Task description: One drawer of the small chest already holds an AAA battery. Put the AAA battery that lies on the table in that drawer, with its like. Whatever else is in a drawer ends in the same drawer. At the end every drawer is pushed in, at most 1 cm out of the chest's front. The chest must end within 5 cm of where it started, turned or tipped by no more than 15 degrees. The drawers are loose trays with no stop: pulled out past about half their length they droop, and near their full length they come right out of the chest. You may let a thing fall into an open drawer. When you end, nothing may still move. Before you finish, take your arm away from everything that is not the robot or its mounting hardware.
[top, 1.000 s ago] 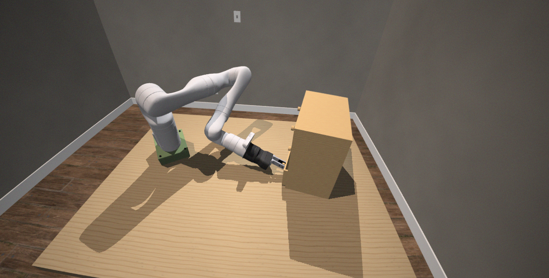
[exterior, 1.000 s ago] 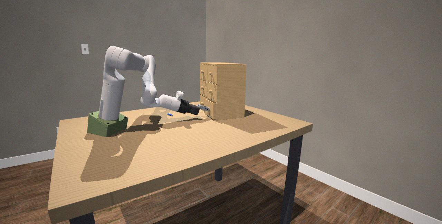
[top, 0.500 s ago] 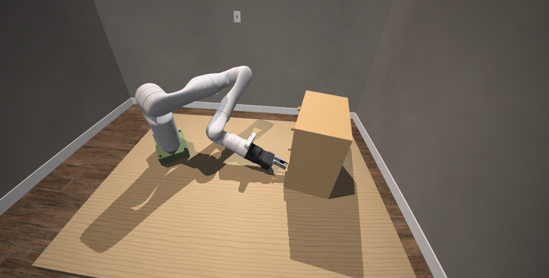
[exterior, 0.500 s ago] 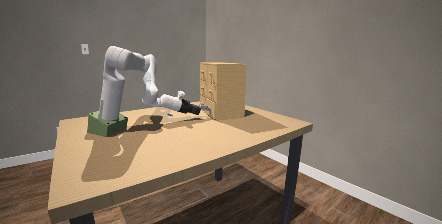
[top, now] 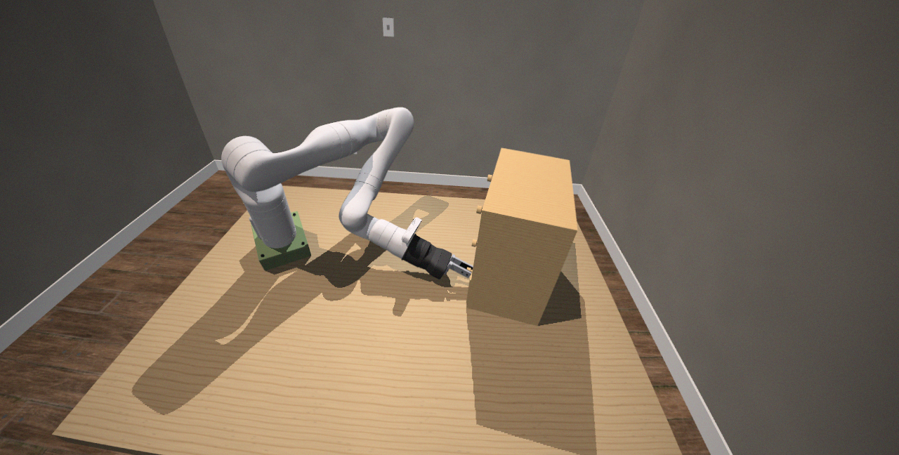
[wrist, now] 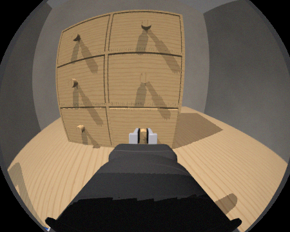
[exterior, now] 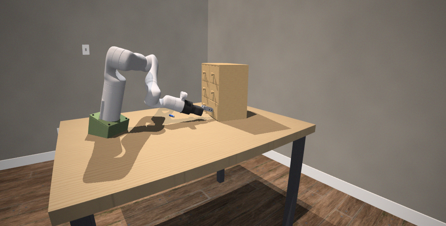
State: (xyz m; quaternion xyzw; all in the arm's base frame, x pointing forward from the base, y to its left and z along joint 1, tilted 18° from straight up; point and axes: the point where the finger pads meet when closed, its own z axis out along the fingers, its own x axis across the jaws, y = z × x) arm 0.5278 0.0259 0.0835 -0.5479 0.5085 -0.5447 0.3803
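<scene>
The wooden chest (top: 527, 188) (exterior: 233, 90) (wrist: 107, 80) stands upright. In the wrist view its bottom right drawer (wrist: 124, 124) (exterior: 213, 103) is in, about flush, with a thin light line along its top edge. My gripper (top: 469, 270) (exterior: 208, 109) (wrist: 143, 133) is at the front of this drawer, shut on its knob (wrist: 143, 131), which shows between the fingertips. The blue AAA battery (exterior: 171, 115) (wrist: 47, 229) lies on the table between the robot's base and the chest; only a sliver shows at the wrist view's lower left edge. The drawers' insides are hidden.
The other drawers look closed, each with a protruding knob, such as the bottom left knob (wrist: 80, 128) and the middle right knob (wrist: 143, 77). The robot's green base (top: 284, 255) (exterior: 109, 128) stands on the table (top: 377, 389) (exterior: 174, 149).
</scene>
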